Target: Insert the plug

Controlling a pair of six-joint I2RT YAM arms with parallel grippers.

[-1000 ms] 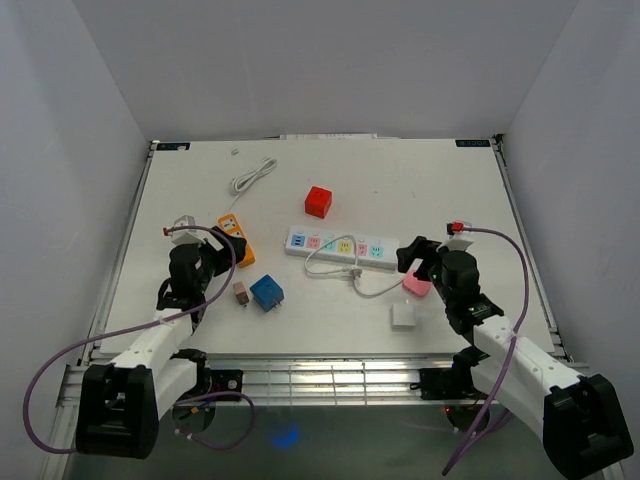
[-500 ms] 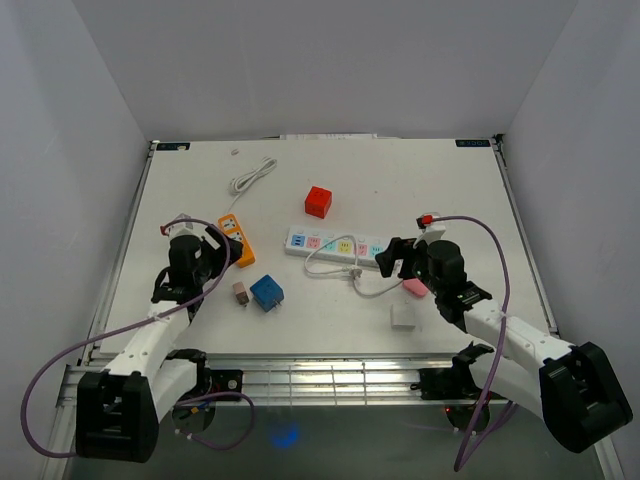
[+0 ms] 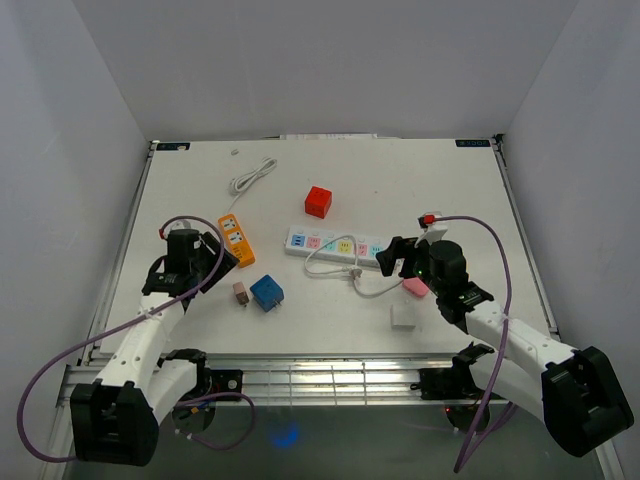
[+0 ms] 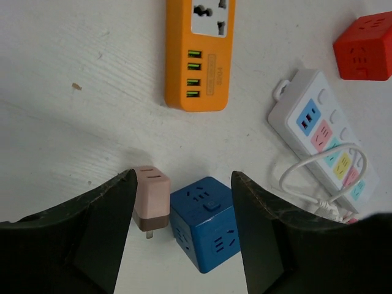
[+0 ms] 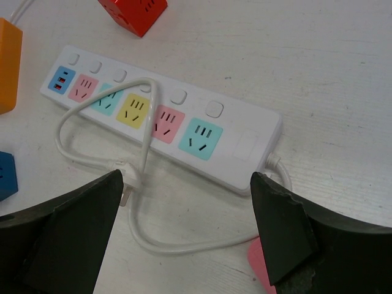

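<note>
Hovering spread above power strip, right pincer; plug just beside one fingertip.

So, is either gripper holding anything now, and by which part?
Nothing is held: the left gripper and the right gripper are both open and clasp nothing.

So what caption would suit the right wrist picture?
Open right gripper hovers above a white power strip with pastel sockets, a white cable looped across it.
</note>
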